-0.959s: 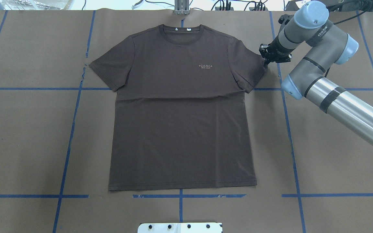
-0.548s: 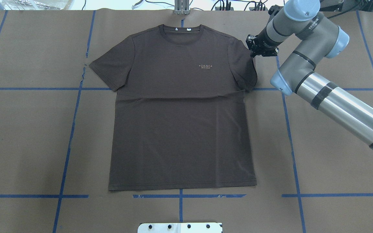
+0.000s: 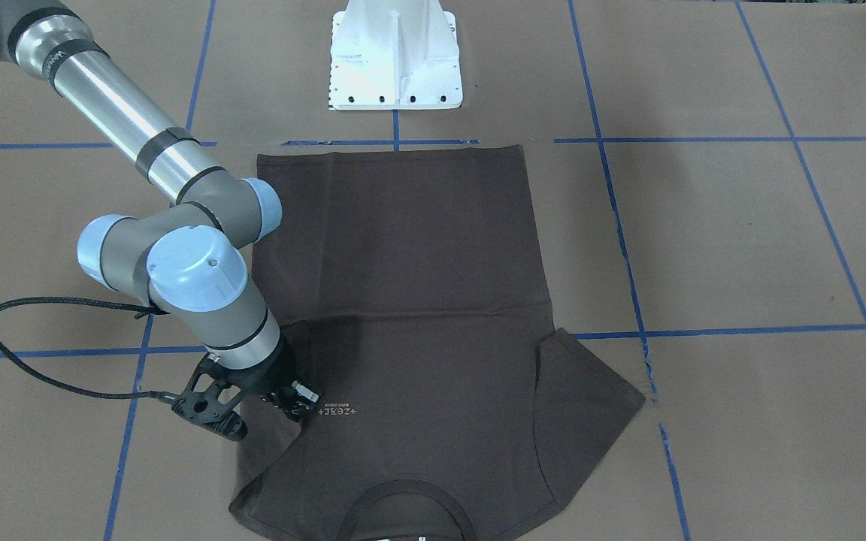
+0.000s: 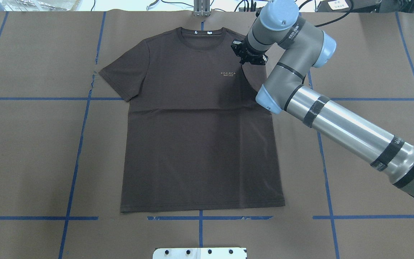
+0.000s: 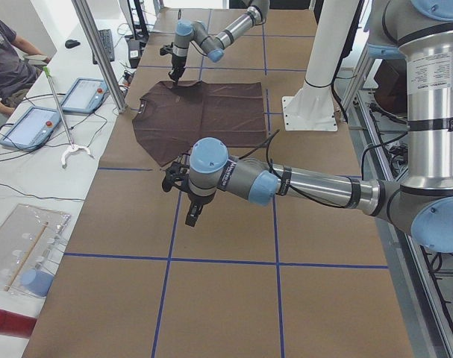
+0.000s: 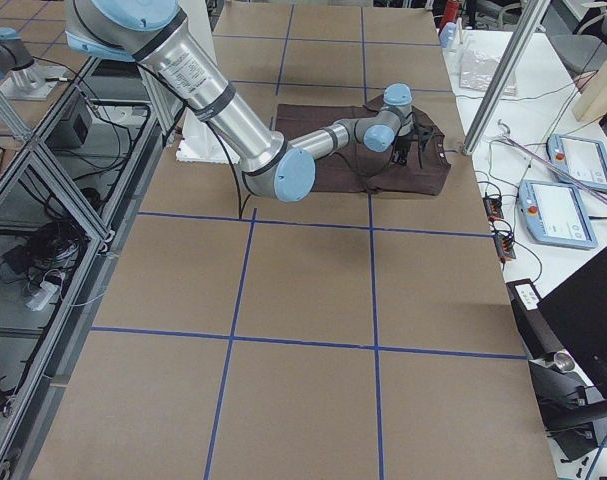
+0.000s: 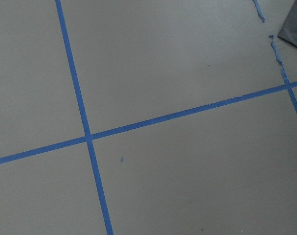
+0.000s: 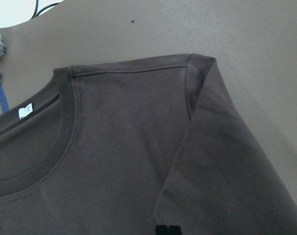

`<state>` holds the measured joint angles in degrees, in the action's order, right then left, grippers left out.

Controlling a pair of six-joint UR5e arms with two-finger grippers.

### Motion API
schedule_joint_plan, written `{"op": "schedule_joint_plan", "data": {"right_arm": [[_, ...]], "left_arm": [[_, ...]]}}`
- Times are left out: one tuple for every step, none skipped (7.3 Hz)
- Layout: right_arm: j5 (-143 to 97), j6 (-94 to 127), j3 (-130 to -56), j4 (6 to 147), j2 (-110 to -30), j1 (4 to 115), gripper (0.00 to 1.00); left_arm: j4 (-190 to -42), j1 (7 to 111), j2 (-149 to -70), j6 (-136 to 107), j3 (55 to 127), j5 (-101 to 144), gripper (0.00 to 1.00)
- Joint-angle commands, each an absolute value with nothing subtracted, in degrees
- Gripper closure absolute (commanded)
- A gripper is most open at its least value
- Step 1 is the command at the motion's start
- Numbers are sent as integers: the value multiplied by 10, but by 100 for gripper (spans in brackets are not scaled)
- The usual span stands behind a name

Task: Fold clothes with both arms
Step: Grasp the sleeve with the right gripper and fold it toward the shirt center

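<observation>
Grasping the sleeve (image 8: 226,161), the right hand (image 4: 243,62) holds it folded over the shirt (image 4: 199,144) by the surface's (image 4: 31,144) far edge; left hand (image 5: 190,216): empty, above the table; whether open, cannot tell.

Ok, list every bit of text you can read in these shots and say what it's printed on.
"+ZEAL+", as best it reads: pale chest lettering on the T-shirt.
Smaller line just under it: too small to read.
White neck labels inside the collar: too small to read.
Dark print on the right arm, near its wrist: blurred, not readable.
</observation>
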<state>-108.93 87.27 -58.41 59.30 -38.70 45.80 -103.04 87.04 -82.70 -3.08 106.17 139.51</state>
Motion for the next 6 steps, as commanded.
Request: {"op": "schedule_joint_plan", "data": {"right_arm": [[-1042, 885, -549, 595, -354, 433, 100], [-1041, 885, -548, 595, -357, 432, 81], [-1041, 880, -549, 593, -357, 432, 1], [-1042, 875, -561, 593, -361, 428, 0], [-1046, 866, -613, 592, -393, 431, 0], [-1066, 860, -701, 589, -454, 433, 0]], "left_arm": [[-1030, 871, -822, -31, 1071, 1395, 0], [-1029, 871, -822, -33, 1072, 1394, 0], [-1029, 870, -823, -55, 1073, 1395, 0], [-1034, 868, -823, -89, 1072, 1393, 0], [-1037, 851, -843, -131, 1057, 1396, 0], [-1035, 813, -906, -209, 1042, 1394, 0]]}}
